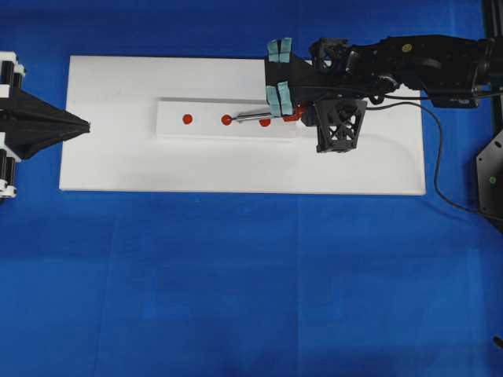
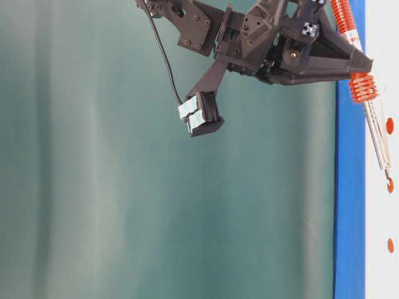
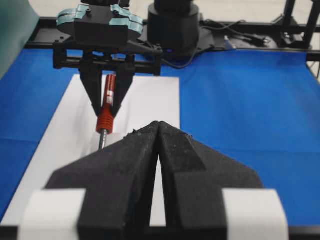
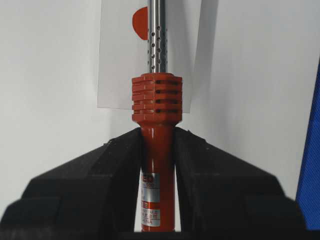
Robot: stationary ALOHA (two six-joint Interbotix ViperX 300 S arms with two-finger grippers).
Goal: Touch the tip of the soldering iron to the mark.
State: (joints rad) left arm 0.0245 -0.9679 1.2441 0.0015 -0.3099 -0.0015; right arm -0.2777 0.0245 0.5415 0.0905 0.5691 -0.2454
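Soldering iron [image 4: 156, 140] — between right fingers [image 4: 100, 185]

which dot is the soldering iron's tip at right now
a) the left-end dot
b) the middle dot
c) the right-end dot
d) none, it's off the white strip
b: in the overhead view the soldering iron, held by the right gripper, lies along the white strip with its tip at the middle dot, its shaft passing over the right-end dot.
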